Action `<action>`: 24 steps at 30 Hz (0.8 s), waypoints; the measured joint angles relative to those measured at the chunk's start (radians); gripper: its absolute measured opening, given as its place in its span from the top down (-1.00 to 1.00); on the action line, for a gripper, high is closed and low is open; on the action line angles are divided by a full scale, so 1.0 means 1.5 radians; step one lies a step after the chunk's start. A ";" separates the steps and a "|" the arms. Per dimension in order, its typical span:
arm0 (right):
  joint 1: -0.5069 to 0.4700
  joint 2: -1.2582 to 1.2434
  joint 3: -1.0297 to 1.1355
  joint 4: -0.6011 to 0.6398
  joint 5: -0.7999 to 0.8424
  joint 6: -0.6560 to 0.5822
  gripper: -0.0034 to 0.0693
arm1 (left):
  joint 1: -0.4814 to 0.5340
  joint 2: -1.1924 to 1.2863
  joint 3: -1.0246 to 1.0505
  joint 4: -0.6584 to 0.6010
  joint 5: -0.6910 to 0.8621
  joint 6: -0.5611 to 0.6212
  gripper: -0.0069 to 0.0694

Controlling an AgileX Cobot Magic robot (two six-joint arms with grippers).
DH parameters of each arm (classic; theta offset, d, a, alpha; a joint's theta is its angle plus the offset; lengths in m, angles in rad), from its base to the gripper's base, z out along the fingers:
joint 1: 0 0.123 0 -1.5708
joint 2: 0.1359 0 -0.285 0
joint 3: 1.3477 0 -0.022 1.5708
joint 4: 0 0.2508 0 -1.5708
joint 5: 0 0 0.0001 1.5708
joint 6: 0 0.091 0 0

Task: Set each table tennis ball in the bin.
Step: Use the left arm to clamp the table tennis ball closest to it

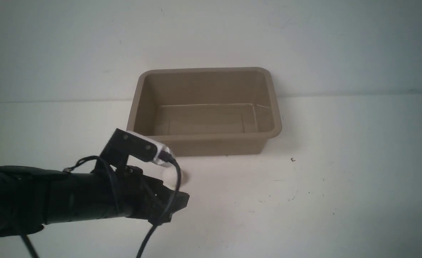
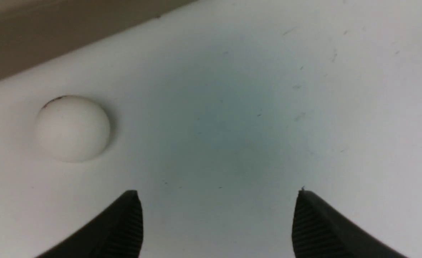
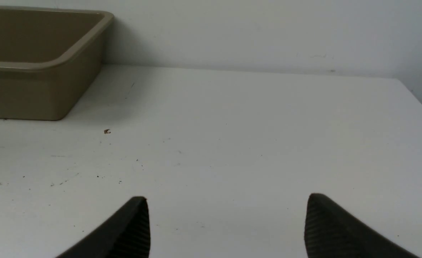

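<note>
The table tennis ball [image 2: 73, 128] is not yet gripped by the opened left gripper [image 2: 217, 195], and nothing, apparently, is seen in the bin [image 1: 211, 146].

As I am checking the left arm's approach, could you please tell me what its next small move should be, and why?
Probably shift the left gripper sideways, toward the bin, until the table tennis ball sits between its open jaws. The ball rests on the table beside them, on the bin's side, so closing now would likely grasp nothing.
</note>
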 joint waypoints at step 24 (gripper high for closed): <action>0.000 0.000 0.000 0.000 0.000 0.000 -0.54 | -0.021 0.065 -0.098 -0.014 -0.132 -0.014 -0.46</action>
